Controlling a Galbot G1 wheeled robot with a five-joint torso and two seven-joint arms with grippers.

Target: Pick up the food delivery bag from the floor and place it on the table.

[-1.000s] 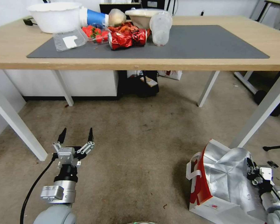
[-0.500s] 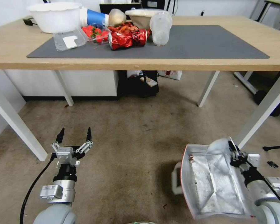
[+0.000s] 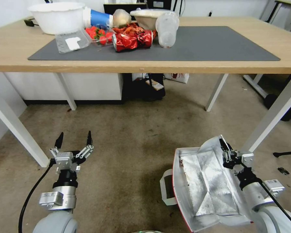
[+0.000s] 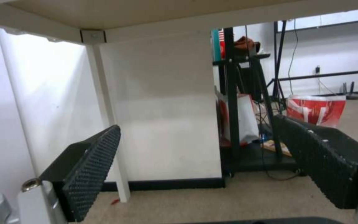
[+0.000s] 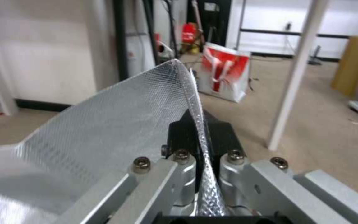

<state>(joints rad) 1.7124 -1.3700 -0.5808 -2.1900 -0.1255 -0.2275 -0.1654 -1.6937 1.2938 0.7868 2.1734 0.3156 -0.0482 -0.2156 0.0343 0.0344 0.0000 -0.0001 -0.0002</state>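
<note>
Bag (image 3: 203, 181) hangs low right of frame, off the floor (image 3: 135, 145), its foil rim pinched in my right tool (image 3: 225, 152). Left tool (image 3: 73, 139) gapes empty, lower left. Lift step; next, raise it above the tabletop (image 3: 9, 48).

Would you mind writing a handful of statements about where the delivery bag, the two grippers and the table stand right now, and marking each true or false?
1. The right gripper is shut on the foil edge of the food delivery bag. True.
2. The left gripper is holding one of the bag's white handles. False: it is open, apart from the bag, with nothing between its fingers.
3. The bag already sits on the dark grey mat. False: it is still down over the floor, in front of the table.
4. The bag's open mouth shows its silver lining in the head view. True.
5. A crushed red wrapper lies on the mat. True.
</note>
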